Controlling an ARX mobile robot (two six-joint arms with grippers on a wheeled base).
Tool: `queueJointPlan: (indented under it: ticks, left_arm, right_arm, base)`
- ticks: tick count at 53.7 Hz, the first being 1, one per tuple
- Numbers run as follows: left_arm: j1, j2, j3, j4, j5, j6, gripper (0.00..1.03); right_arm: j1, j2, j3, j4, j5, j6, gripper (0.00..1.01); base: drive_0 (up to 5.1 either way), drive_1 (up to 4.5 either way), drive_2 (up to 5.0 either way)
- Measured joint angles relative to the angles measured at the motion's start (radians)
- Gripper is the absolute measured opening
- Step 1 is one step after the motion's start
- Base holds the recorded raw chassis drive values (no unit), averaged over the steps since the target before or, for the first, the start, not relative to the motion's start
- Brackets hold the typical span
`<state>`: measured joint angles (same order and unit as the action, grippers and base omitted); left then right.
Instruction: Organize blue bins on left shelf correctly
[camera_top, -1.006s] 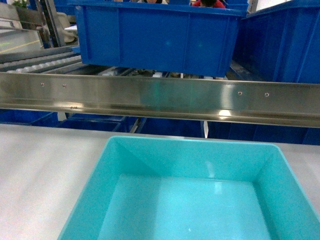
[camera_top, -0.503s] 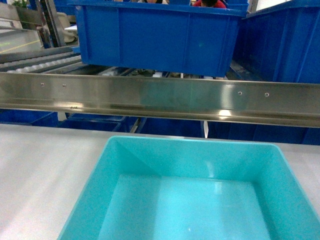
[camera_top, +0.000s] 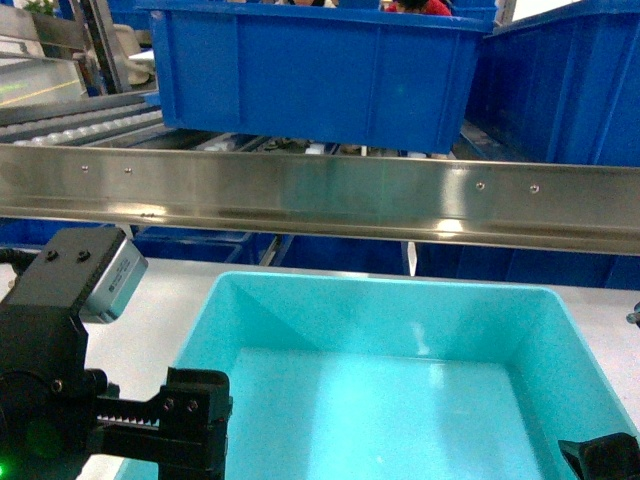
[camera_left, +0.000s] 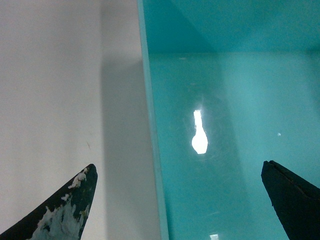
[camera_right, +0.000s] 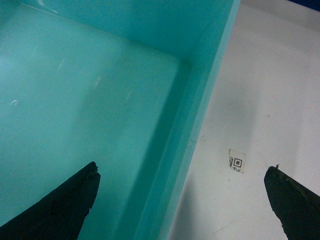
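Nearest the head camera, at 6 o'clock, a turquoise bin (camera_top: 400, 380) sits on a pale grey tabletop (camera_top: 90, 300), its open top facing up and its inside bare and glossy.

The left gripper (camera_left: 180, 200) hangs over the bin's left wall. In the left wrist view its two dark fingers stand wide apart, one over the tabletop at 8 o'clock, its tip smeared with white (camera_left: 65, 212), the other over the bin's floor at 4 o'clock, so the thin rim runs between them. Neither finger touches the bin, and nothing is held. In the head view its black body, with a grey camera block on top, fills the 8 o'clock corner.

The right gripper (camera_right: 182, 200) straddles the bin's right wall the same way: spread wide, one finger over the bin's inside at 7 o'clock, the other over the tabletop at 5 o'clock, grasping nothing. A small square code sticker (camera_right: 236, 161) lies on the tabletop just beside the bin. In the head view only a dark bit of this gripper shows, at 5 o'clock.

Beyond the bin, a shiny steel rail (camera_top: 320, 195) of the shelf crosses the whole head view. Behind it, at 12 o'clock, a royal-blue crate (camera_top: 310, 75) rests on the shelf level, with white rollers (camera_top: 70, 128) at 10 o'clock and another blue crate wall (camera_top: 570, 90) at 2 o'clock.
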<state>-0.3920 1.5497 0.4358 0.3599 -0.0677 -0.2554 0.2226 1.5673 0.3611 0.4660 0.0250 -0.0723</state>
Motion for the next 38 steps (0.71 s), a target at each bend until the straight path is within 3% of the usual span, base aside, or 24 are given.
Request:
queueJointPlan:
  ticks: [21, 22, 25, 26, 32, 33, 35, 36, 38]
  left_arm:
    - [-0.044, 0.073, 0.001, 0.001, -0.039, -0.012, 0.98]
    - [-0.049, 0.085, 0.001, 0.005, -0.048, -0.015, 0.95]
    - [-0.057, 0.115, 0.0, 0.02, -0.071, -0.026, 0.68]
    - [-0.059, 0.122, -0.001, 0.021, -0.074, -0.027, 0.59]
    - [-0.071, 0.133, -0.002, 0.021, -0.091, -0.039, 0.01]
    - [-0.071, 0.134, -0.002, 0.024, -0.089, -0.043, 0.02]
    - [-0.075, 0.137, -0.002, 0.029, -0.093, -0.047, 0.02]
    - [-0.075, 0.137, -0.005, 0.035, -0.093, -0.048, 0.02]
    - [-0.068, 0.131, -0.012, 0.045, -0.093, -0.042, 0.02]
  right_arm:
    - [0.0, 0.109, -0.003, 0.093, 0.026, -0.011, 0.98]
    - [0.0, 0.12, -0.006, 0.102, 0.026, -0.011, 0.98]
    - [0.0, 0.151, -0.023, 0.134, 0.028, -0.011, 0.98]
    - [0.0, 0.155, -0.028, 0.144, 0.032, -0.011, 0.95]
    - [0.0, 0.16, -0.032, 0.165, 0.039, -0.011, 0.37]
    - [0.0, 0.161, -0.032, 0.171, 0.039, -0.01, 0.27]
    - [0.0, 0.161, -0.034, 0.188, 0.022, 0.067, 0.11]
    - [0.0, 0.159, -0.035, 0.194, 0.016, 0.102, 0.08]
    - [-0.002, 0.156, -0.043, 0.208, 0.017, 0.121, 0.08]
  base:
    - [0.0, 0.0, 0.0]
    - [0.0, 0.0, 0.0]
    - [0.0, 0.0, 0.0]
    - [0.0, 0.0, 0.0]
    - [0.0, 0.0, 0.0]
    - [0.0, 0.0, 0.0]
    - [0.0, 0.0, 0.0]
    - [0.0, 0.0, 0.0]
    - [0.0, 0.0, 0.0]
